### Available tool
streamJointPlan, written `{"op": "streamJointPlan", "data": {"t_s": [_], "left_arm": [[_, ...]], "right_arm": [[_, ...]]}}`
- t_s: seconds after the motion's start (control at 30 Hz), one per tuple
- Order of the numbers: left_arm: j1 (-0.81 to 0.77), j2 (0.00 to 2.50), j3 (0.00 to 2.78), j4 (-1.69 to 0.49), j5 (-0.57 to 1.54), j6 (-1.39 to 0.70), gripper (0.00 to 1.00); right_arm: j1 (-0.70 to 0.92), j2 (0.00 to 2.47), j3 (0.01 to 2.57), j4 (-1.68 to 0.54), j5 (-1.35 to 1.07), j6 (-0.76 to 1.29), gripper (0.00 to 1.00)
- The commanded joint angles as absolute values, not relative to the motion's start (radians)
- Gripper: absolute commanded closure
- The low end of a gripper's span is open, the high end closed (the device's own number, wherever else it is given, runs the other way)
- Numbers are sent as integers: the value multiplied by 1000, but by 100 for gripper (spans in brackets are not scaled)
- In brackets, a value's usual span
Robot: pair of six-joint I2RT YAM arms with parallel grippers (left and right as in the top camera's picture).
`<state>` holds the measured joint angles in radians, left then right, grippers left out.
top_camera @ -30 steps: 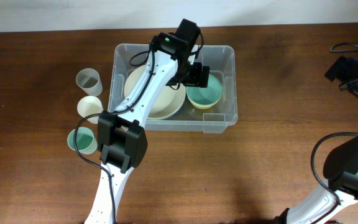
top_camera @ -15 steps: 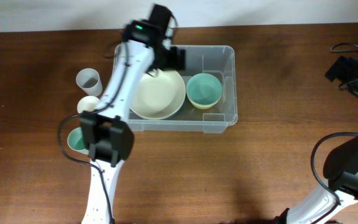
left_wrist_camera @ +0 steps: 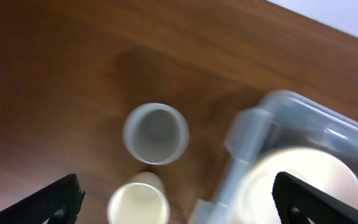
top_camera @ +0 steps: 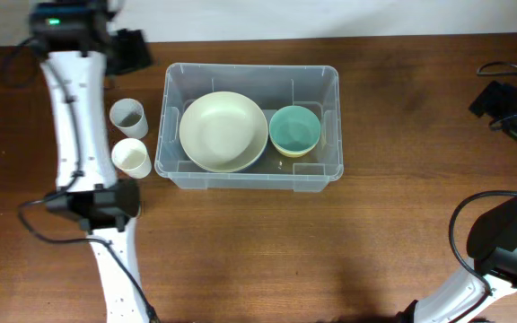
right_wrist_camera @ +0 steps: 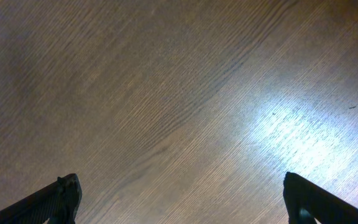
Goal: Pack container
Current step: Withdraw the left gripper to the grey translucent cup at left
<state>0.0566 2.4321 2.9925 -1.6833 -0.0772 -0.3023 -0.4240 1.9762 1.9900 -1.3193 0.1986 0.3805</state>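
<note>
Overhead: the container [top_camera: 249,68] sits on the table [top_camera: 330,251] at centre-left, upright, long axis left-right, with 2 items inside: a wide cream bowl [top_camera: 223,131] in the left part and a teal bowl [top_camera: 294,130] just beside it on the right. 3 cups stand outside, just beside the left wall: a translucent grey cup [top_camera: 127,115], a cream cup [top_camera: 132,157] and a teal cup mostly hidden by the left arm. The left gripper [top_camera: 135,51] hangs over the table's far-left corner, apart from the container and holding nothing. The right gripper [top_camera: 496,97] is at the far right edge, well apart from everything. Left wrist: the jaws are spread fully wide and empty; below are the grey cup [left_wrist_camera: 156,133], the cream cup [left_wrist_camera: 138,202] and the container's rounded corner [left_wrist_camera: 253,134], blurred. Right wrist: the jaws are spread fully wide over bare wood, nothing between them. Handling judgement: the container looks like thin, smooth moulded plastic, light in itself, its walls likely to flex under a pinch and slippery on flat faces. The rolled rim at a short end looks the best hold; the bowls may slide if it tilts.
</note>
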Motion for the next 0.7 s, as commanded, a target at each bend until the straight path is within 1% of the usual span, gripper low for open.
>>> {"op": "streamJointPlan", "data": {"t_s": [0.0,0.13,0.33,0.67], "left_arm": [[130,2413,2951,-1687,-4,-298,1],[168,2414,2811,-1665,-3,-302,0],[174,2414,2594,-1561,-2,-302,0],[174,2414,2368,-1415,5,-347,1]], "right_arm": [[-426,1986,1984,-1320,215,374,1],[-426,1986,1984,-1320,214,374,1],[-426,1986,1984,-1320,215,374,1],[-426,1986,1984,-1320,215,374,1]]}}
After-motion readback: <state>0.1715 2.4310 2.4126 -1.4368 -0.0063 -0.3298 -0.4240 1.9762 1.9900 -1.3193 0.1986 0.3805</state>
